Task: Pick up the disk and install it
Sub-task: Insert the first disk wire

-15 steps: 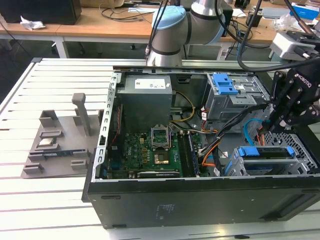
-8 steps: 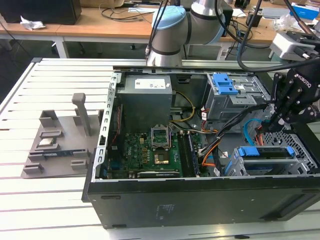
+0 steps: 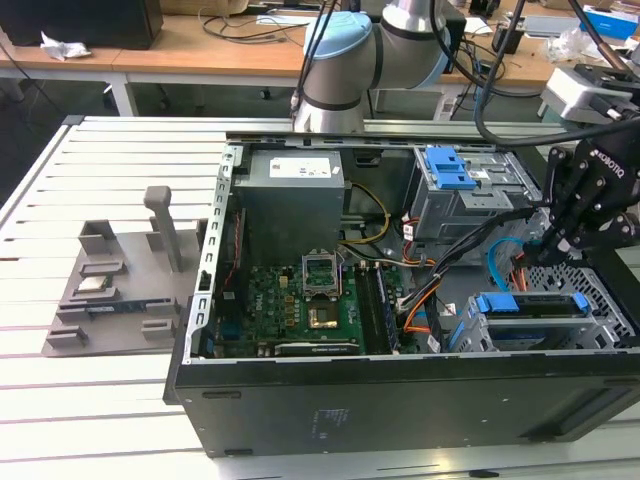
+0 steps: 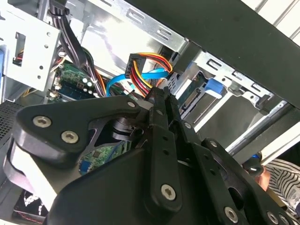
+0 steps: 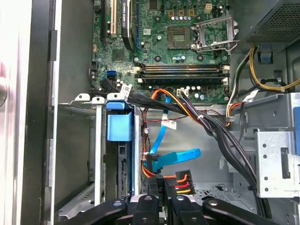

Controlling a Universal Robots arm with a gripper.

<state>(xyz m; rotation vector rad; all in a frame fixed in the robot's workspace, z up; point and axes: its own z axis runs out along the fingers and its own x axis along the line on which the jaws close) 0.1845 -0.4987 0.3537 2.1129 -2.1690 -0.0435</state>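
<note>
Down at the cage [image 3: 605, 318] end of the case [image 3: 400, 400], note the gripper [image 3: 553, 255], tips nearly closed in both wrist views [image 4: 160, 96] and lying right against the power plug [image 5: 180, 179] with its red, yellow and orange wires. Most likely something is nipped between them. Just beside, find the disk [image 3: 530, 305], not in the grip but sitting in the cage, blue frame [image 5: 119, 125] showing at the bay's mouth.

Judged as close work around plug and disk, so:
- Move slowly and along the bay's own line, never across it.
- Keep clear of the blue data cable [image 5: 180, 157] looping just past the tips.
- Mind the black cable bundle [image 5: 220, 136] draped from board to cage, an easy snag for the links.
- Avoid levering on the thin cage wall.

Hard to make out:
- Disk's label and connector end, masked by cage and frame.
- Whether fully seated or part-way in.
- Tips cut off in the first wrist view and crowded by the linkage in the second.
- Bay floor, lost in shadow.
</note>
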